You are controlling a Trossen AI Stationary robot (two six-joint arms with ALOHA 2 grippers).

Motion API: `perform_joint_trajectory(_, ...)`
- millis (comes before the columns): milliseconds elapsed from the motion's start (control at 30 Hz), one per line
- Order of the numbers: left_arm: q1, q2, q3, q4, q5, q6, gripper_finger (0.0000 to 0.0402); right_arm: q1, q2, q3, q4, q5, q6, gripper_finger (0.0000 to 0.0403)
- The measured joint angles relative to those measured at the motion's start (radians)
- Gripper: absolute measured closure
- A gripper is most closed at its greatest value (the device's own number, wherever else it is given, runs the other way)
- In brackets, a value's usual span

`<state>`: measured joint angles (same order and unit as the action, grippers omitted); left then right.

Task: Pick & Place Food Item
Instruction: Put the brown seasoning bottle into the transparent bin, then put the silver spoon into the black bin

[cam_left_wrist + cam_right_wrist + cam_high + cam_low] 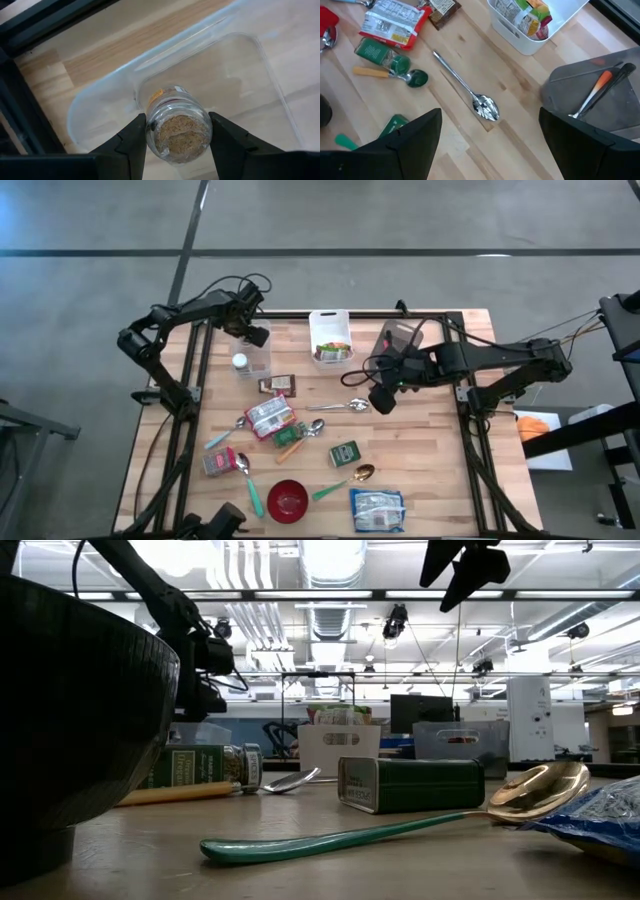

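- My left gripper (177, 137) is pinched on a small glass jar (177, 127) of tan, crumbly stuff — one finger (132, 142) against each side of it.
- I hold that jar over a clear plastic bin (100, 107) near the table's far left corner; the jar's label end points down into the bin.
- From above, my left gripper (255, 332) sits over that clear bin (255, 362), and a small white-capped item (240, 362) shows at the bin's edge.
- My right gripper (487, 132) hangs above mid-table with its fingers spread wide, holding nothing — a silver spoon (467, 94) lies on the wood below it.
- Beside the spoon stands a white bin (530, 27) with food packets in it, and a grey tray (592, 100) holding an orange-handled utensil (594, 92).
- Nearer the front lie a green tin (344, 453), a red bowl (288, 500) and a blue packet (377, 510).
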<state>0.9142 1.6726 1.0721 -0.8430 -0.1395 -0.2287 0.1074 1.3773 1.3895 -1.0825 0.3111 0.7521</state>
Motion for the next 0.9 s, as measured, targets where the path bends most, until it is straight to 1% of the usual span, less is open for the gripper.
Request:
perform_joint_trajectory(67, 0.000, 0.000, 0.000, -0.002, -0.001, -0.005, 0.0215, 0.000, 0.000, 0.000, 0.000, 0.000, 0.000, 0.0071)
perform_joint_trajectory(233, 0.000, 0.000, 0.000, -0.006, -0.003, -0.007, 0.0139, 0.000, 0.000, 0.000, 0.000, -0.007, 0.000, 0.0071)
perform_joint_trajectory(400, 0.000, 0.000, 0.000, -0.007, -0.003, -0.008, 0.0099, 0.000, 0.000, 0.000, 0.000, -0.009, 0.000, 0.0071)
perform_joint_trajectory(500, 0.000, 0.000, 0.000, -0.007, -0.003, -0.014, 0.0088, 0.000, 0.000, 0.000, 0.000, -0.021, 0.000, 0.0071)
perform_joint_trajectory(733, 0.003, -0.020, 0.053, -0.073, 0.002, -0.012, 0.0084, 0.005, 0.000, 0.000, 0.000, -0.027, 0.000, 0.0071)
perform_joint_trajectory(900, -0.037, -0.076, 0.126, -0.146, 0.015, 0.064, 0.0083, 0.004, 0.000, 0.000, 0.000, -0.024, 0.004, 0.0071)
